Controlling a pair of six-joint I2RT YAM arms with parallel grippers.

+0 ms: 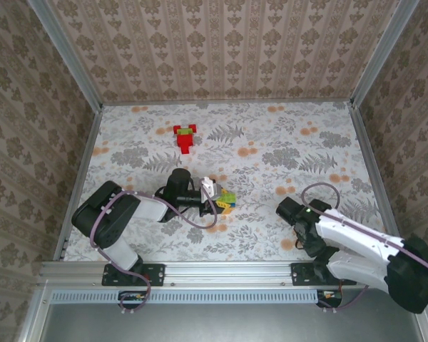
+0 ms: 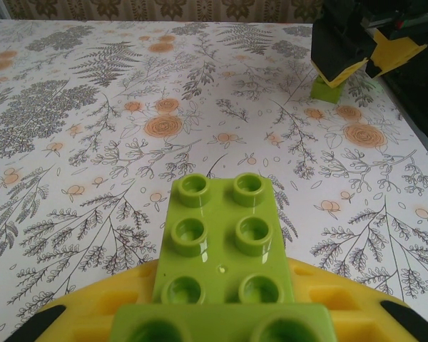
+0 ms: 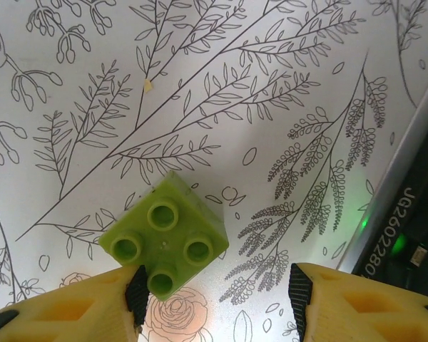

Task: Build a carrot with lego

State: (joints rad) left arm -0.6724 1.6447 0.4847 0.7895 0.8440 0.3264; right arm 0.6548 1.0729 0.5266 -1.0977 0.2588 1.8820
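Counter [image 1: 271, 142] floral-printed, with papered walls [image 1: 221, 50] on three sides. Left jaws clenched on oblong green brick [image 2: 225, 242] (studs up), mid-counter. Right jaws released, straddling square green brick [image 3: 164, 242] toward the near right corner, brick just beside one pad.

From my seat the left arm [image 1: 107, 214] shows black joint housings and a pale grey link; the right arm [image 1: 364, 246] has a white one. A purple cable [image 1: 197, 224] runs along each (looping slack near the wrist). The fingers [image 3: 64, 306] are yellow with black pads.
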